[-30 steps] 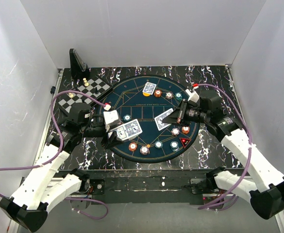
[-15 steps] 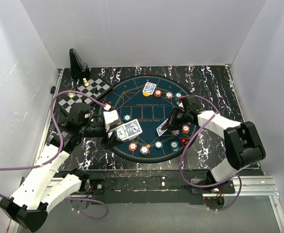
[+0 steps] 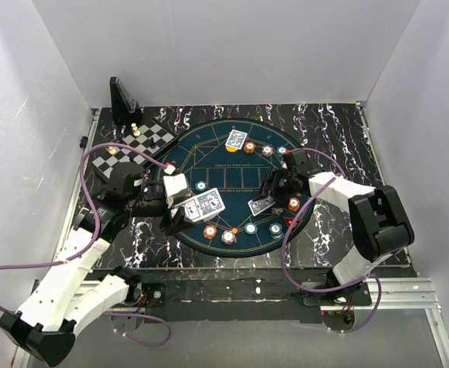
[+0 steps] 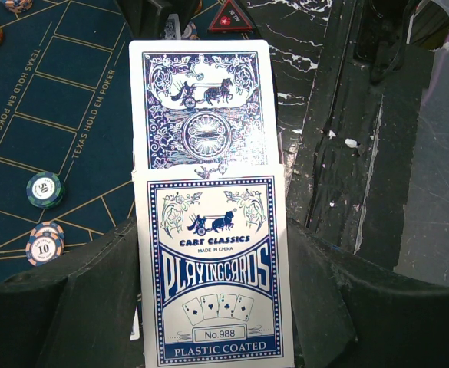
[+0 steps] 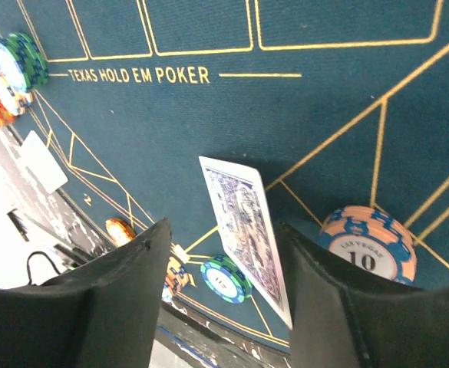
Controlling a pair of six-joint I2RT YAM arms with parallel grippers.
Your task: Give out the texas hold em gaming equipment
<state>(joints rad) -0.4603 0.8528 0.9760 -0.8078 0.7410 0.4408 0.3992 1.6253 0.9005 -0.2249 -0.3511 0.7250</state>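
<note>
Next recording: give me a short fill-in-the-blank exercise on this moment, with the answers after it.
The left gripper grips a card pack printed "No. ___".
The mat reads "TEXAS HOLD EM ___" in gold.
The right gripper has its jaws ___, not shut, around a blue-backed card.
The orange chip beside that card bears the number ___.
Missing words: 988; POKER; open; 10.

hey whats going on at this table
Two robot arms are dealing out poker gear on a round dark blue mat with gold lines. The left gripper holds a blue-and-white playing card pack with a blue patterned card sticking out behind it. The right gripper is open low over the mat, a single blue-backed card lying between its fingers. Round poker chips sit around the mat.
</note>
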